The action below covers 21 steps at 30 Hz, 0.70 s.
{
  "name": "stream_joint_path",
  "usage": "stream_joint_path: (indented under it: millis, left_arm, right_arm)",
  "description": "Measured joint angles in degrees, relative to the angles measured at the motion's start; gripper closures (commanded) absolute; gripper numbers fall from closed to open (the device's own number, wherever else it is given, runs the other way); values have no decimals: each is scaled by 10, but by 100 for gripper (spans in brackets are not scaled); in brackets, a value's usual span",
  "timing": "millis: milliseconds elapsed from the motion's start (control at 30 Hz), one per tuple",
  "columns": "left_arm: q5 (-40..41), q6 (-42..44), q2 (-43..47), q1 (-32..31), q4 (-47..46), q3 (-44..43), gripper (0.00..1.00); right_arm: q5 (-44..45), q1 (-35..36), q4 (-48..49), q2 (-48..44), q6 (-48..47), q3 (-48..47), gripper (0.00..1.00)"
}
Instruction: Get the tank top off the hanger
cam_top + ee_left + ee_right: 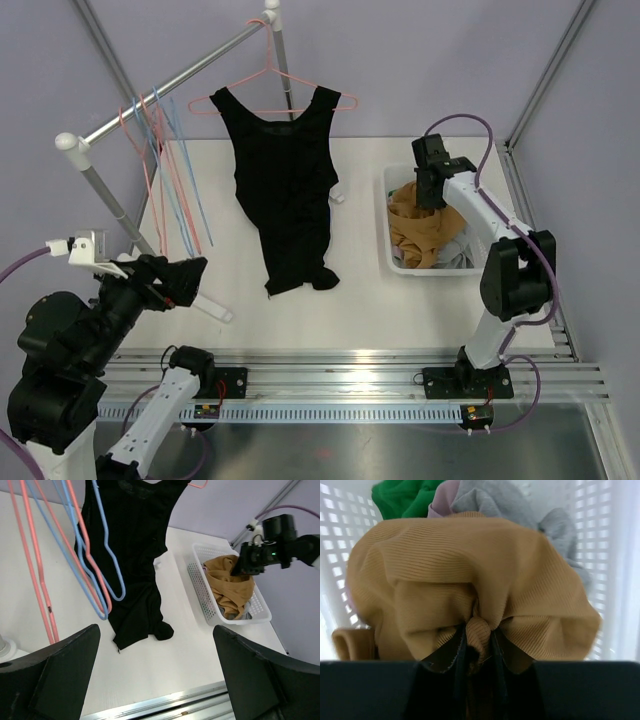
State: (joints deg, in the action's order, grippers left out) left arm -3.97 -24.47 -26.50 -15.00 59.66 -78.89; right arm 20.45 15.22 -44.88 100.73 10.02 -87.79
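Black tank top point(285, 190) hangs untouched on its pink wire hanger point(300, 79) far back, hem on the white counter point(350, 300), so the wide-spread left pincer point(188, 278) must next reach a strap, while the right pincer point(477, 645) pinches tan ribbed cloth point(470, 570) in the white mesh basket point(389, 205).

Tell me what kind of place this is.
Probably a robotics lab cell staged for laundry work: bare lilac walls with metal struts, a clothes rail carrying a black tank top on a hanger, and a white basket holding a tan garment.
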Motion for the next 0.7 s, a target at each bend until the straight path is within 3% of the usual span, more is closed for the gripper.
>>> stream_joint_path:
  millis: [233,333,367,467,567,600,633,700]
  left_arm:
    - [-23,-12,-83,0,-28,-83,1]
    - [-19,-22,-108,0,-35,-107,1]
    - [-16,-26,-114,0,-38,-113,1]
    - [-3,-41,-129,0,-46,-122,1]
    - [10,-53,-146,0,-57,-126,1]
    - [14,-56,-154,0,-61,-126,1]
    - [16,-59,-162,0,-65,-126,1]
    - [20,-62,-179,0,-71,-126,1]
  right_arm:
    - [-43,-6,53,48,35,30,73]
    - [-56,-10,68,48,50,37,59]
    - [-59,-11,71,48,55,38,48]
    - [-64,-11,72,39,68,39,41]
    - [-61,-12,53,17,78,37,24]
    - [-59,-12,40,6,80,35,5]
    - [-59,-12,25,-5,85,29,0]
    - [-51,-13,-1,-29,82,15,0]
